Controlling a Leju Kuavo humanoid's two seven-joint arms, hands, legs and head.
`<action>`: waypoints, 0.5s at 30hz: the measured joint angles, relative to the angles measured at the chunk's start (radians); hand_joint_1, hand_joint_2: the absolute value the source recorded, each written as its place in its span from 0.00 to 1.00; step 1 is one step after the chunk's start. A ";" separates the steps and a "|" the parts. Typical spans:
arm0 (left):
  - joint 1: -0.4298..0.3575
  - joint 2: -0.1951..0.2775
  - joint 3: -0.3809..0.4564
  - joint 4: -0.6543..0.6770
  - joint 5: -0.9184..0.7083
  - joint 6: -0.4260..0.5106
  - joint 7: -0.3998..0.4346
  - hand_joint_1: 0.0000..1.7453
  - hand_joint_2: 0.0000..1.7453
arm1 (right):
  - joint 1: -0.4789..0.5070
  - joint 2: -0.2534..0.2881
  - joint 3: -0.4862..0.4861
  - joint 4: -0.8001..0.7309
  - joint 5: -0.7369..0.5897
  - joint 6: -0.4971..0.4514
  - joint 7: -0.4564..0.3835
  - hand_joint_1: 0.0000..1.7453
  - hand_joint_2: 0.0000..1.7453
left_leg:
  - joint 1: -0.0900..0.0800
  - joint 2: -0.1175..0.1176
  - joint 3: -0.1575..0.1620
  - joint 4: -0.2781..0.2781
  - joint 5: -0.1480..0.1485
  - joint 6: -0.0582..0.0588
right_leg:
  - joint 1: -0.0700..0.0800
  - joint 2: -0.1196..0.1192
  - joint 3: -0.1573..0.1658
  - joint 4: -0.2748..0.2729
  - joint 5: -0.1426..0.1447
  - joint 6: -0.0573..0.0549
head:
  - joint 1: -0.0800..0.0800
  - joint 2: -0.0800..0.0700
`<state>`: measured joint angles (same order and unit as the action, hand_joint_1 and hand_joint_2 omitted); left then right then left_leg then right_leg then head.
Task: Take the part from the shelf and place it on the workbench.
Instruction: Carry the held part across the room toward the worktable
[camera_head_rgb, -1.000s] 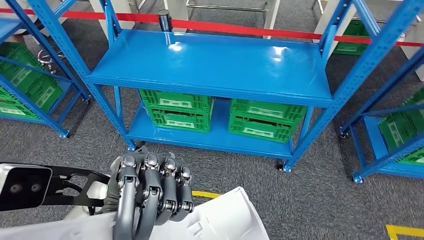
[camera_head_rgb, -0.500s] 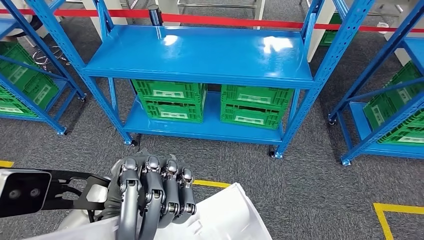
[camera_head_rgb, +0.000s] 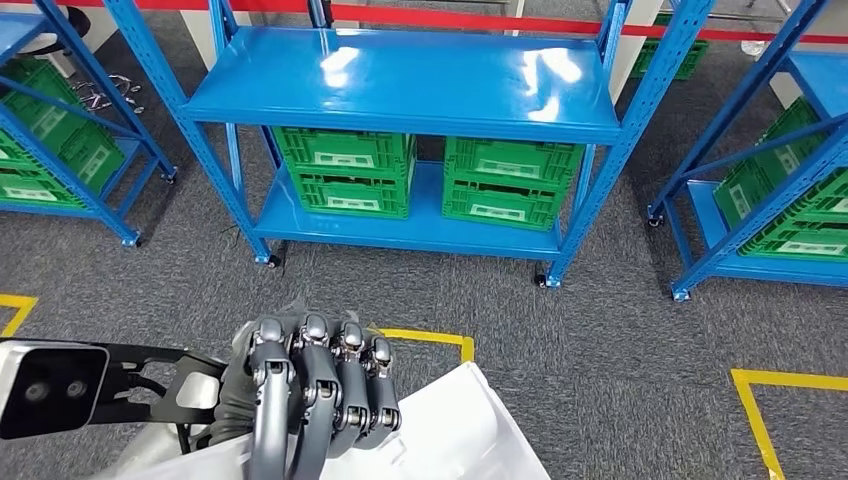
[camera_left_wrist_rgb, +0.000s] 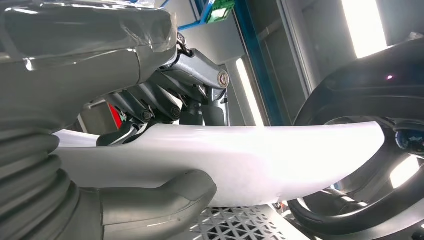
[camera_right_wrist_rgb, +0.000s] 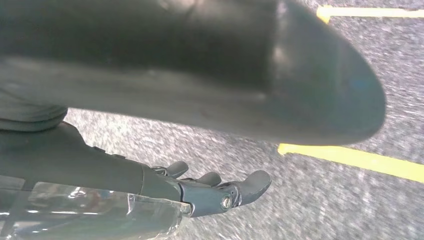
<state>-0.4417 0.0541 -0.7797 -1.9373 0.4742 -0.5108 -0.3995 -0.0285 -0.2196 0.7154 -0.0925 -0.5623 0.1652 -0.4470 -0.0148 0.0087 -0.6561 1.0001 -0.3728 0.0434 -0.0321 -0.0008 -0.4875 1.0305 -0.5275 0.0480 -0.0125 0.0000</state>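
Left hand (camera_head_rgb: 315, 390) gripping white part (camera_head_rgb: 450, 435) at lower centre of frame, right hand (camera_right_wrist_rgb: 220, 192) loosely curled and empty; pickup done, workbench placement left.

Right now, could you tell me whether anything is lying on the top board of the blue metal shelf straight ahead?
No, the blue metal shelf's top board is bare and shows only glare, while the green plastic crates sit on the lower board.

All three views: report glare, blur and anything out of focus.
Head view: sharp, with white glare patches on the top blue shelf. Left wrist view: the white part is bright, nearly washed out, and ceiling light strips are blown out behind the left hand. Right wrist view: a large dark shape near the lens is blurred; the carpet looks smeared; the right hand is fairly clear.
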 joint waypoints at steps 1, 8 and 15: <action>0.001 -0.001 0.001 -0.002 0.001 0.000 0.001 1.00 1.00 | -0.001 -0.002 0.000 0.003 -0.003 0.008 0.003 0.00 0.00 | -0.001 0.001 -0.007 0.005 0.008 -0.005 | 0.004 0.001 0.019 -0.037 -0.018 -0.009 | 0.000 0.000; 0.015 0.001 0.010 -0.001 0.006 -0.013 0.005 1.00 1.00 | 0.003 -0.019 0.003 0.045 -0.057 0.073 0.086 0.00 0.00 | 0.016 -0.004 -0.064 0.202 -0.167 -0.046 | 0.000 -0.005 -0.042 -0.042 0.042 -0.051 | -0.007 0.000; 0.028 0.004 0.030 0.021 -0.012 -0.063 -0.048 1.00 1.00 | 0.003 -0.034 0.016 0.068 -0.072 0.136 0.076 0.00 0.00 | 0.011 -0.012 0.155 0.034 -0.141 -0.018 | 0.007 -0.001 -0.124 -0.037 0.113 -0.035 | -0.006 0.000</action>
<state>-0.4138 0.0583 -0.7495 -1.9159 0.4625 -0.5741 -0.4479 -0.0253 -0.2534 0.7317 -0.0247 -0.6338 0.3007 -0.3708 -0.0038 -0.0030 -0.5012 1.0342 -0.5134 0.0256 -0.0250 -0.0017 -0.6112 0.9933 -0.4146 0.0130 -0.0187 0.0000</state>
